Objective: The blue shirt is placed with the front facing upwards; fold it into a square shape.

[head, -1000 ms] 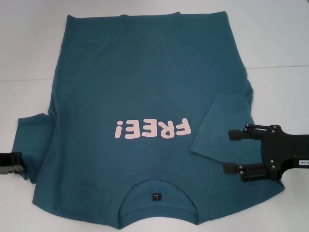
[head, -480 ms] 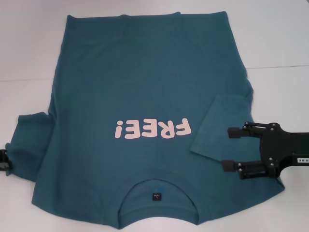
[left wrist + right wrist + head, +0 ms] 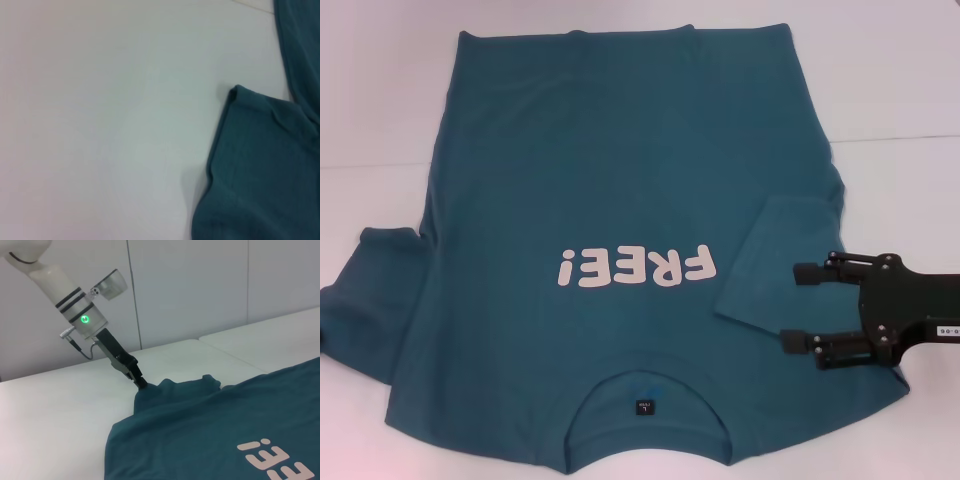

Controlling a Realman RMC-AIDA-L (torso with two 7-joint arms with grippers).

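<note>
The blue shirt (image 3: 620, 150) lies front up on the white table, its "FREE!" print (image 3: 635, 268) and neckline label (image 3: 644, 407) toward me. Its right sleeve (image 3: 770, 260) is folded in onto the body. My right gripper (image 3: 797, 308) hovers open over that folded sleeve, nothing between its fingers. The left sleeve (image 3: 365, 300) is stretched out to the head view's left edge. My left gripper (image 3: 141, 385) is out of the head view; the right wrist view shows it at the raised left sleeve (image 3: 172, 390) edge, fingers pinched on the cloth.
The white table (image 3: 900, 80) surrounds the shirt, with a seam line (image 3: 895, 138) running across it on the right. A pale wall (image 3: 200, 290) stands behind the table in the right wrist view.
My left gripper has slid out past the head view's left edge, and the left sleeve has stretched leftward with it. The right gripper has stayed almost still, open.
</note>
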